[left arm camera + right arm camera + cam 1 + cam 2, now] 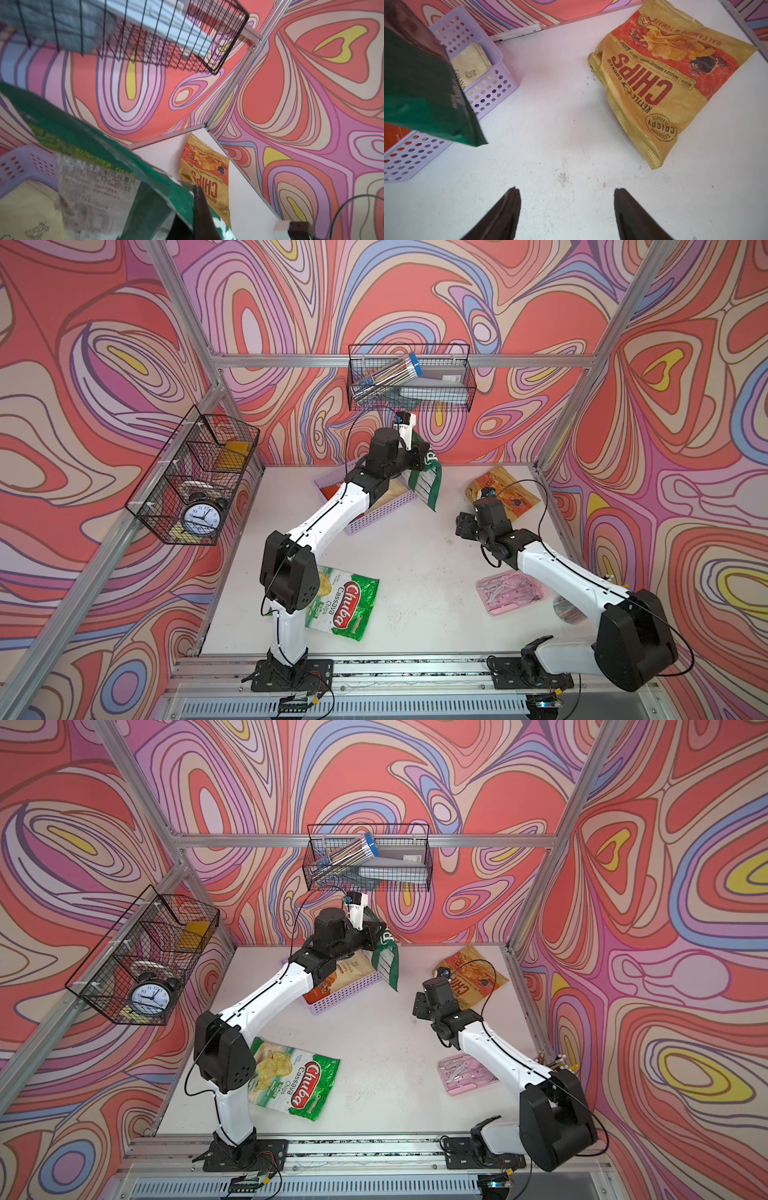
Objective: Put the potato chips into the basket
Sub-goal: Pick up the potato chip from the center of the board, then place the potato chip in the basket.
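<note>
- In both top views, my left pincer [417,462] is clamped on the dark green bag [426,483], which hangs over the lavender basket [374,512]'s rim near the desk [415,572]'s far edge. I should carry it further over the basket before letting go.
- Left wrist view: the green bag is blurred and tilted; the cassava bag [25,209] already lies inside.
- Right wrist view: my right pincer [566,207] gapes, holding nothing, short of the yellow CHIPS bag [670,83] by the far right corner.
</note>
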Motion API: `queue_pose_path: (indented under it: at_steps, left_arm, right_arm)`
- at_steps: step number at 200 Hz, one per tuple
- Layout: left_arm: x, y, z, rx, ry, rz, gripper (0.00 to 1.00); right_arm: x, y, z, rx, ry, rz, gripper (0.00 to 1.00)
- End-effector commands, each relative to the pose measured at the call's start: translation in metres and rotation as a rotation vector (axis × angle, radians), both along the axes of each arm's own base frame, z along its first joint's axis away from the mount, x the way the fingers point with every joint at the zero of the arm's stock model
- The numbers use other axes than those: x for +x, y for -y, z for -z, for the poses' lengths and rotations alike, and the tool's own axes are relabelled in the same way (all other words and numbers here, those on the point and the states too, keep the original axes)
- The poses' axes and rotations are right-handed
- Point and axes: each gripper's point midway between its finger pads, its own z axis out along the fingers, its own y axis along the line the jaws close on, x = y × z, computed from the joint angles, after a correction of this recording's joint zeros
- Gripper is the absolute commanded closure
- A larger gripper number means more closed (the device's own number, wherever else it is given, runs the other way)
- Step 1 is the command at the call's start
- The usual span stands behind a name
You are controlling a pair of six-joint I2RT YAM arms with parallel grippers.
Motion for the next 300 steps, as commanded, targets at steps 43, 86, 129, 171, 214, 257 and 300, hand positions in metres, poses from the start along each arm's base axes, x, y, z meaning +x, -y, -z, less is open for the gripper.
queue_pose_path:
  at_steps: [43,86,129,171,214,257,300]
  left_arm:
    - [0.020,-0.003,-0.029,0.021,0.269,-0.069,1.00]
    - [0.039,-0.001,-0.027,0.110,0.362,-0.120,1.00]
    - [0.058,-0.003,-0.012,0.178,0.405,-0.167,1.00]
    - [0.069,-0.016,-0.012,0.187,0.422,-0.215,1.00]
    - [0.083,-0.041,-0.013,0.192,0.425,-0.264,1.00]
    - [0.102,-0.067,0.003,0.190,0.411,-0.287,1.00]
    - [0.115,-0.097,0.042,0.182,0.349,-0.305,1.00]
  right_arm:
    - [-0.004,-0.001,0.006,0.007,-0.011,-0.007,0.27]
    - [-0.005,-0.002,0.006,0.009,-0.015,-0.010,0.27]
    - [-0.009,-0.003,0.009,0.032,-0.020,-0.008,0.27]
    - [-0.011,-0.005,0.011,0.047,-0.026,-0.012,0.27]
    - [-0.010,-0.006,0.013,0.050,-0.027,-0.016,0.27]
    - [-0.008,-0.012,0.016,0.069,-0.034,-0.032,0.27]
    - [-0.008,-0.014,0.019,0.076,-0.040,-0.040,0.27]
